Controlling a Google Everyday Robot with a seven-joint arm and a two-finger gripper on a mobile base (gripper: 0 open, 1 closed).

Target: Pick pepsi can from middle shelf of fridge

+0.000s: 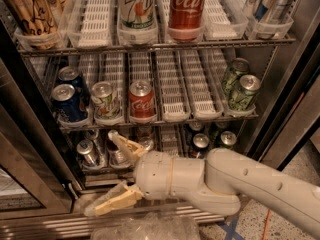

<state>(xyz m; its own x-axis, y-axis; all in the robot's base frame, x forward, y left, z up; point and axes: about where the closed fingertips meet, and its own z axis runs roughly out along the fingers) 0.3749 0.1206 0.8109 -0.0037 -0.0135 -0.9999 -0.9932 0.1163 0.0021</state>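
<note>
Two dark blue pepsi cans stand one behind the other in the leftmost lane of the middle shelf of the fridge. The front one is at the shelf's front edge, the second behind it. My gripper is open, its two yellowish fingers spread wide, one finger up by the bottom shelf and one low near the base. It sits below and to the right of the pepsi cans, in front of the bottom shelf, and holds nothing.
On the middle shelf a white-and-green can and a red Coca-Cola can stand right of the pepsi cans, and two green cans stand at far right. The top shelf holds tall cans. Several cans fill the bottom shelf.
</note>
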